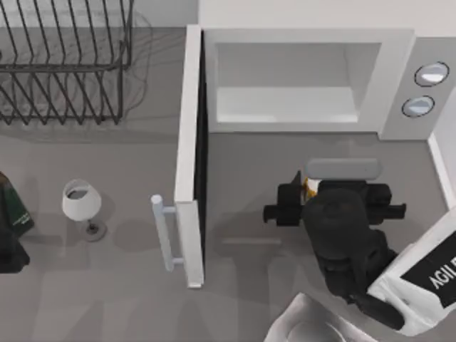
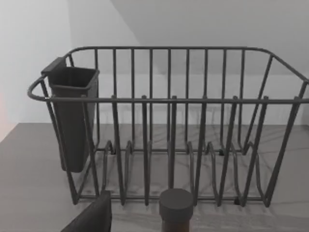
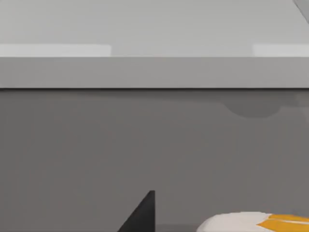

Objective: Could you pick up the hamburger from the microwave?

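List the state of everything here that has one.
Microwave: door swung wide open.
Hamburger: outside the microwave, at the right gripper in front of it.
Wine glass: upright on the table, left of the door.
Wire rack: upright, at the back left.
Left arm: parked at the table's left edge.

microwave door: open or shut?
Open. The microwave door is swung out toward the table's front, edge-on from above, with its bar handle facing left and the pale cavity exposed.
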### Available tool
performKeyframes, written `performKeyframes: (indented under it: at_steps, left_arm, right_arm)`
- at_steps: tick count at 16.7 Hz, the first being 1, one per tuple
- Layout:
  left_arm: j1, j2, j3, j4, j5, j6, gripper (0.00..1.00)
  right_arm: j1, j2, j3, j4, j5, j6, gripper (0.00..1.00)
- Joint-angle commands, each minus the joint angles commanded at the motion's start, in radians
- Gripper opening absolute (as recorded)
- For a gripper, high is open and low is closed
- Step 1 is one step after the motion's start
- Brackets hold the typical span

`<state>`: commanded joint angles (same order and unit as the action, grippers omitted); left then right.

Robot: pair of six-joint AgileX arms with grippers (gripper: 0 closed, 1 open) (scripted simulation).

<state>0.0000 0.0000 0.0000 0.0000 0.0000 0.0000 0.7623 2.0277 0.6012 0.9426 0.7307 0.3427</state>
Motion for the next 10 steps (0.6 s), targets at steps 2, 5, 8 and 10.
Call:
performKeyframes:
  at_steps: [2,5,8,10]
  left_arm:
    - [0.0,0.0,0.0,0.0,0.0,0.0,1.0]
    - [0.0,0.0,0.0,0.0,0.0,0.0,1.0]
    - [0.0,0.0,0.0,0.0,0.0,0.0,1.0]
    - [0.0,0.0,0.0,0.0,0.0,0.0,1.0]
  right_arm:
    - [0.0,0.0,0.0,0.0,0.0,0.0,0.15]
    - [0.0,0.0,0.0,0.0,0.0,0.0,0.38]
    - [0.0,0.0,0.0,0.0,0.0,0.0,0.6]
    - [0.0,0.0,0.0,0.0,0.0,0.0,0.75]
